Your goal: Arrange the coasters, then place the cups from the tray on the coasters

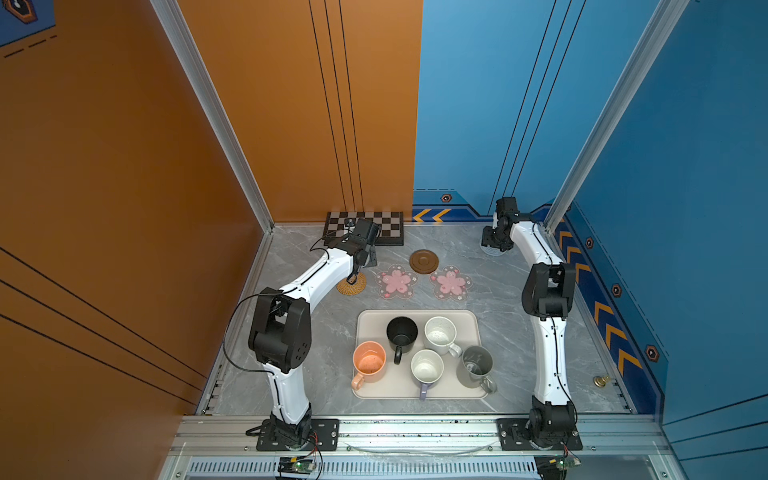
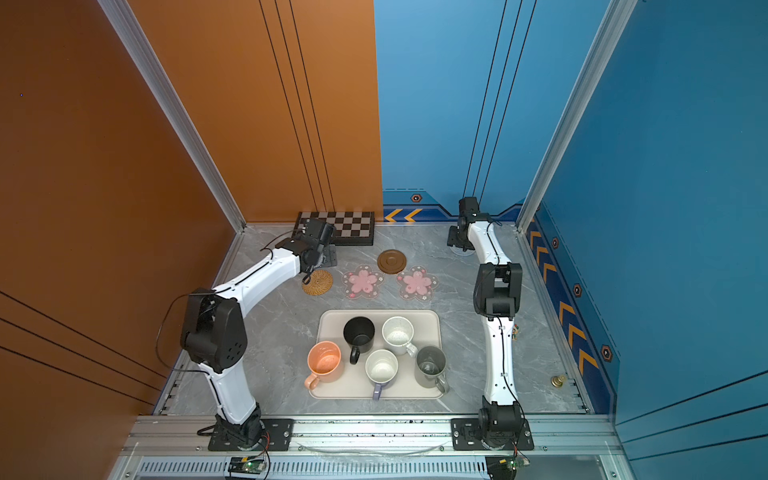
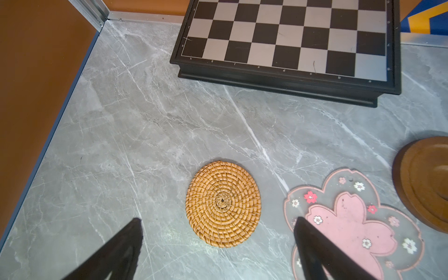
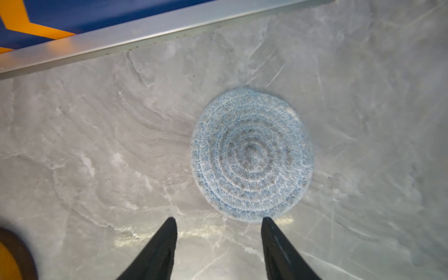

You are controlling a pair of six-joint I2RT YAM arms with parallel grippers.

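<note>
— Grey marble tabletop point(image 1: 291, 365) between orange and blue walls, chessboard point(image 1: 386, 226) parked at the back; which step are we on?

— Coasters, by my read; no cup is out yet. I've got the left gripper point(image 3: 218, 219) hanging above the rattan coaster point(image 3: 223, 203), fingers spread wide and empty; the mat lies flat between the tips in the left wrist view. My right gripper point(image 4: 218, 218) is in the far right corner, jaws parted with nothing between them; the blue woven coaster point(image 4: 252, 155) lies flat just ahead of the tips, near the back rail point(image 4: 145, 31).

— And the row?

— Rattan on the left; then the first pink blossom coaster point(image 1: 396, 281); then the second pink blossom coaster point(image 1: 451, 283); the wooden coaster point(image 1: 424, 261) sits just behind the gap between them. The blue one is well apart from the rest; I'd say it wants bringing in beside the second blossom. It looks thin and soft, so that calls for a low pinch at its edge.

— Tray?

— The tray point(image 1: 471, 320) holds all five, upright and crowded: black cup point(image 1: 402, 332) and speckled white cup point(image 1: 440, 334) behind; peach cup point(image 1: 369, 361), lavender cup point(image 1: 427, 368) and grey cup point(image 1: 476, 365) in front; all look empty. Peach and grey sit right at the side rims.
</note>
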